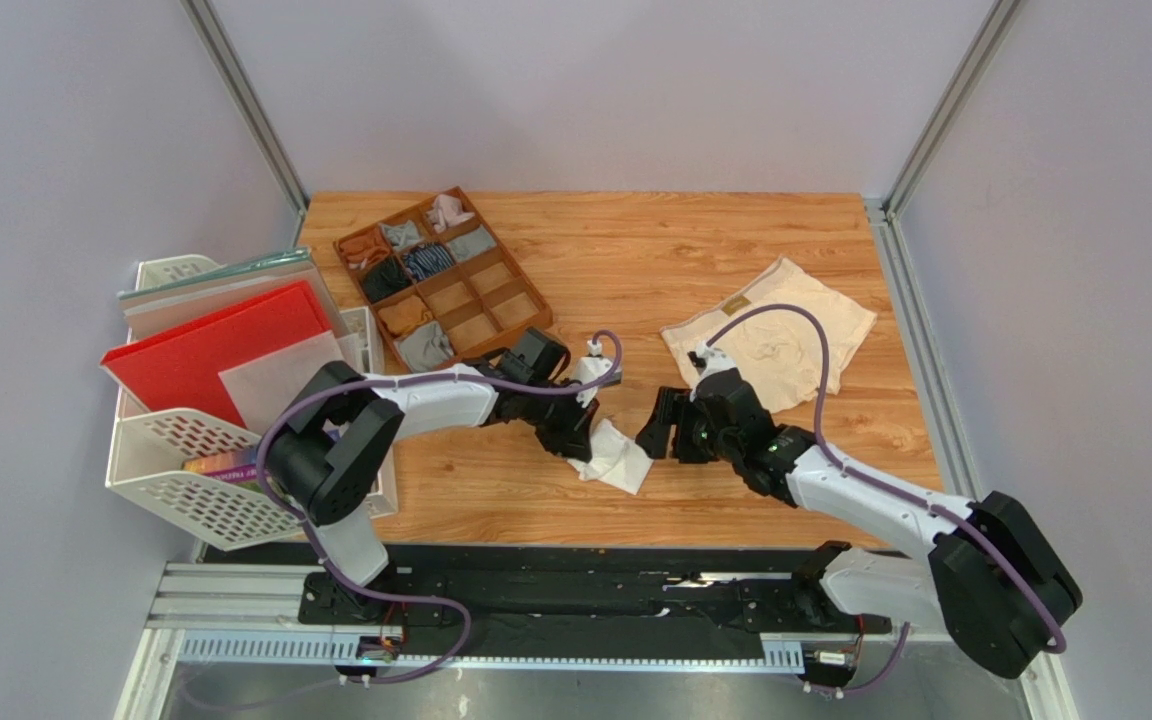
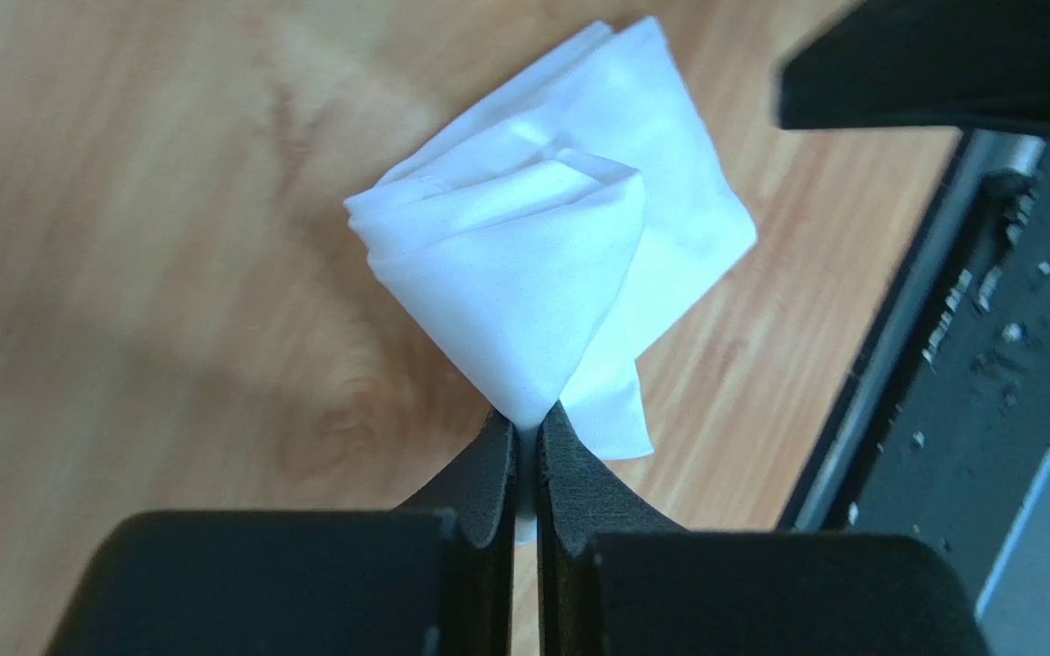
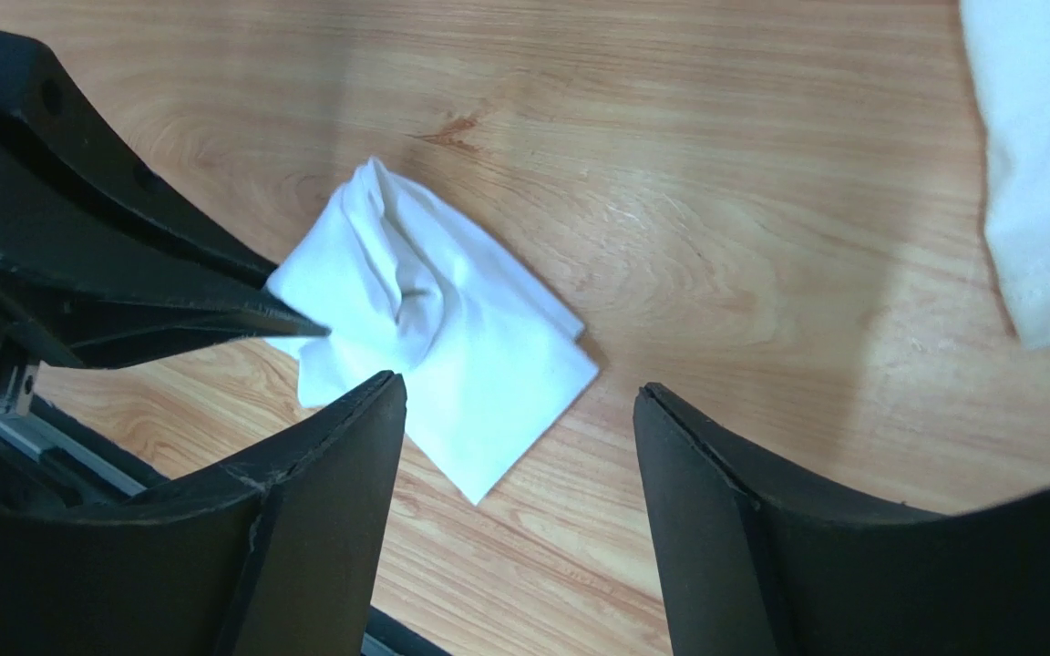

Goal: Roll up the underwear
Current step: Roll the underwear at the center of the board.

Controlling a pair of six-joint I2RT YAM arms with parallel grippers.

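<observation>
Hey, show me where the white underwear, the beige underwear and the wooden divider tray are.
white underwear (image 2: 544,287), left wrist view, on the folded top layer.
beige underwear (image 1: 778,348), top external view, middle of the flat cloth.
wooden divider tray (image 1: 497,279), top external view, a bare compartment floor.

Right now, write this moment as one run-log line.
left gripper: shut on white briefs | right gripper: open, close by | cream-beige briefs: spread flat

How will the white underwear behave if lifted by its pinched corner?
Probably floppy: the white underwear creases softly and its layers fan loose, so the folds may sag open. Likely light: it is thin cloth, pinched at one corner by the left end effector. Unlikely to roll away, since it lies flattish.
</observation>
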